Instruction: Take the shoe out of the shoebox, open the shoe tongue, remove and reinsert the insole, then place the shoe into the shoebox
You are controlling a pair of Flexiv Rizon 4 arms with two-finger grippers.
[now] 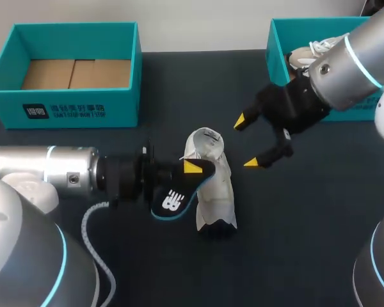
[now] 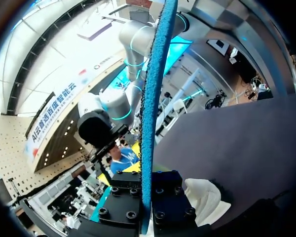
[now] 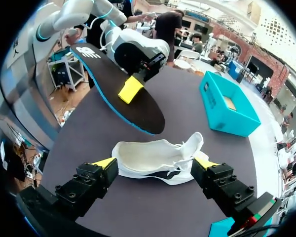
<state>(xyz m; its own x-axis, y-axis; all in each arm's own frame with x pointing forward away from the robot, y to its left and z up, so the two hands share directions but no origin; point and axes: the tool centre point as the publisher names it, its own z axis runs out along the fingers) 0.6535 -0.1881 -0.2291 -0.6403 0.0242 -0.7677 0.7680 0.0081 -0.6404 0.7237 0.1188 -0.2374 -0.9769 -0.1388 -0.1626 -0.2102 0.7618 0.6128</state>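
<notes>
A white shoe (image 1: 212, 187) lies on the dark table, its tongue pulled up at the far end. My left gripper (image 1: 189, 171) is shut on the black, blue-edged insole (image 1: 174, 199) and holds it above the table, close against the shoe's left side. In the left wrist view the insole (image 2: 152, 98) stands edge-on between the fingers (image 2: 170, 200), with the shoe (image 2: 203, 198) beside them. My right gripper (image 1: 248, 142) hangs open to the right of the shoe. From the right wrist view the shoe (image 3: 153, 159) sits just ahead of the open gripper (image 3: 155, 163), and the insole (image 3: 116, 86) hovers beyond it.
A teal shoebox (image 1: 67, 105) with a bare cardboard floor stands at the back left, and also shows in the right wrist view (image 3: 227, 106). A second teal box (image 1: 276, 48) at the back right holds another white shoe (image 1: 306, 55).
</notes>
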